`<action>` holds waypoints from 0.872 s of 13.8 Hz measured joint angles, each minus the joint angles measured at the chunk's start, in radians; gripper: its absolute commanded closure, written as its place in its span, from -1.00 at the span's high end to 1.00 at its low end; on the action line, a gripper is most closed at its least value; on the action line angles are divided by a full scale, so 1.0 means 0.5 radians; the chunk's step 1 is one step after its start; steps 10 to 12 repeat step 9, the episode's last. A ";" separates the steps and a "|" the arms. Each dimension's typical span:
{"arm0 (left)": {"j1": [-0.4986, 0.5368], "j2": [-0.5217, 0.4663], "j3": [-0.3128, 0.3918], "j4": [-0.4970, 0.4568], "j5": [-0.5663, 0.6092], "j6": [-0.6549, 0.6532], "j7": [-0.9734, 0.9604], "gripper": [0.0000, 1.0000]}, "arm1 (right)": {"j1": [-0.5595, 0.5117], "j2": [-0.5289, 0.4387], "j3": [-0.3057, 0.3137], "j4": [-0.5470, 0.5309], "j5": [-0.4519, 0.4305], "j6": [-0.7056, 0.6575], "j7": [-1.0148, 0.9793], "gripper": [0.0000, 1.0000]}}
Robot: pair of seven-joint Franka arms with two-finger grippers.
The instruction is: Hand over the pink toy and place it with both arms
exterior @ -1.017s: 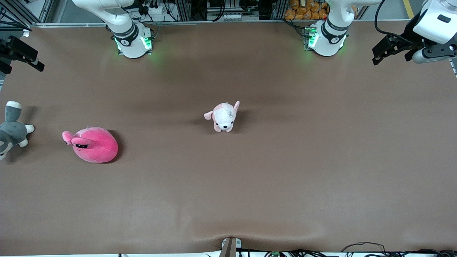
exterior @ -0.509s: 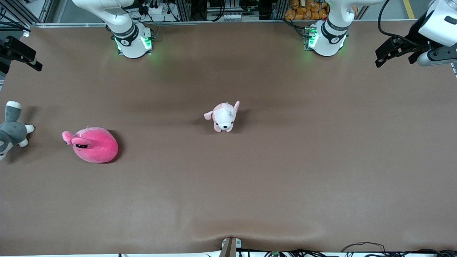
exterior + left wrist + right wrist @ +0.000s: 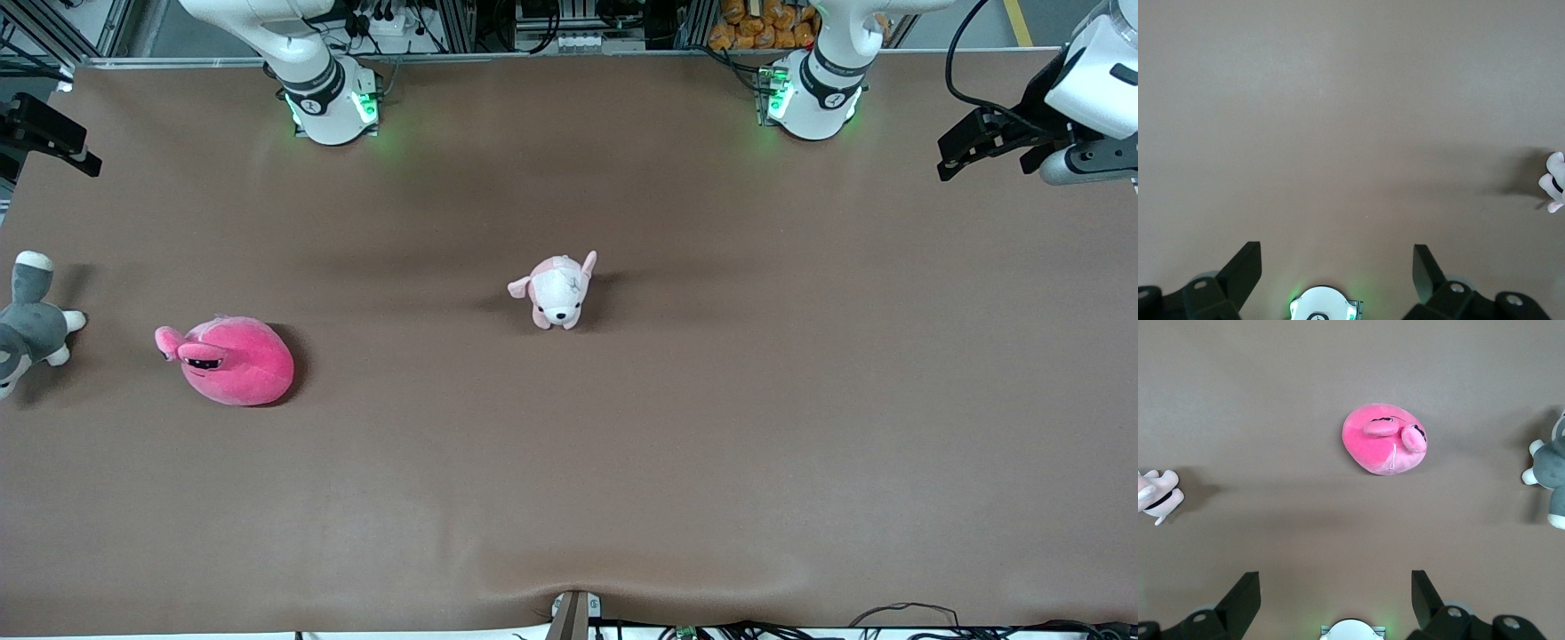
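Note:
The pink toy [image 3: 233, 360], a hot-pink round plush with half-lidded black eyes, lies on the brown table toward the right arm's end. It also shows in the right wrist view [image 3: 1385, 447]. My right gripper [image 3: 53, 138] is open and empty, high over the table's edge at the right arm's end; its open jaws show in its wrist view [image 3: 1335, 587]. My left gripper [image 3: 969, 147] is open and empty, high over the left arm's end of the table, well away from the toy, with its jaws apart in its wrist view [image 3: 1335, 267].
A small pale pink-and-white puppy plush [image 3: 557, 291] stands at the table's middle and shows at the edge of both wrist views [image 3: 1555, 190] [image 3: 1158, 495]. A grey-and-white plush [image 3: 27, 329] lies at the right arm's end, beside the pink toy. The arm bases [image 3: 329, 98] [image 3: 813, 89] stand farthest from the front camera.
The left gripper has drifted slightly. The toys have not moved.

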 measured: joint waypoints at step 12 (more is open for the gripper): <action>-0.015 0.001 -0.003 0.010 0.004 -0.008 0.141 1.00 | 0.002 0.001 0.002 0.000 0.000 -0.002 0.000 1.00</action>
